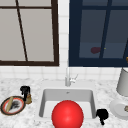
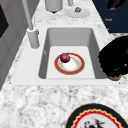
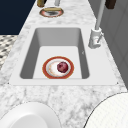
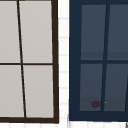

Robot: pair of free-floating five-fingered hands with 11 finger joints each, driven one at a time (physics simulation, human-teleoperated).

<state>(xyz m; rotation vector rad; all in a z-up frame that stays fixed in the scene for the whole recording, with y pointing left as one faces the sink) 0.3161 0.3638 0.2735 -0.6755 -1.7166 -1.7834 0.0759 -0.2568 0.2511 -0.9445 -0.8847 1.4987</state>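
My left hand point(image 1: 25, 90) hovers over the counter left of the sink point(image 1: 43, 100), right above a small brown thing point(image 1: 29, 99). In the left side view this hand point(image 2: 115, 58) looks curled down onto the brown thing point(image 2: 114, 78). My right hand point(image 1: 102, 115) hangs by the sink's front right corner. A huge red ball point(image 1: 67, 115) covers the sink's front. On the sink floor lies a red-rimmed plate point(image 2: 58, 68) point(image 3: 51, 68) carrying a dark red round fruit point(image 2: 65, 57) point(image 3: 62, 67).
A dark-rimmed plate point(image 1: 12, 105) point(image 2: 97, 117) with food lies left of the brown thing. At the right stand a white plate point(image 1: 117, 108) and a white canister point(image 1: 123, 82). The faucet point(image 1: 67, 76) rises behind the sink. A dark red thing point(image 4: 95, 103) sits in the blue cabinet.
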